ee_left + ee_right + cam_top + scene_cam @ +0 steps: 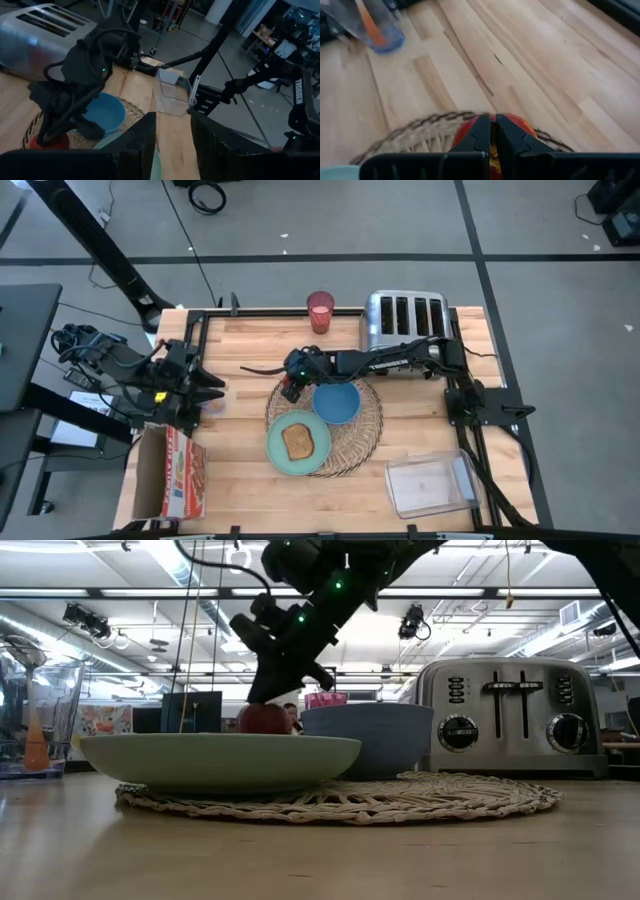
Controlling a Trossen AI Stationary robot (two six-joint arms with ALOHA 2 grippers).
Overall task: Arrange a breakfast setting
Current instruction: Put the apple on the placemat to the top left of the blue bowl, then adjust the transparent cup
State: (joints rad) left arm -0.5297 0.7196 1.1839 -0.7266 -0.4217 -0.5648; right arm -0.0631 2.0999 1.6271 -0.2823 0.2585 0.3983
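Note:
A round wicker placemat (365, 430) lies mid-table. On it stand a teal plate (275, 452) with a toast slice (298, 440) and a blue bowl (337, 402). My right gripper (292, 385) reaches in from the right and is shut on a red apple (265, 720) at the mat's far left edge. A pink cup (320, 310) stands at the far edge. An orange-handled spoon (370, 22) stands in a clear glass off the mat. My left gripper (215, 390) waits open and empty at the table's left. My right gripper comes at the apple from above, slanting down, its two fingers (480, 132) almost closed on the apple's top (520, 125). The fingers hide what they pinch. The apple sits upright under them; the plate hides its underside, so I cannot tell whether it rests on the mat.
A silver four-slot toaster (405, 318) stands at the far right, just behind the mat. A clear plastic container (430, 485) lies near the front right. A cardboard box (175, 475) sits at the front left corner. Bare wood shows left of the mat.

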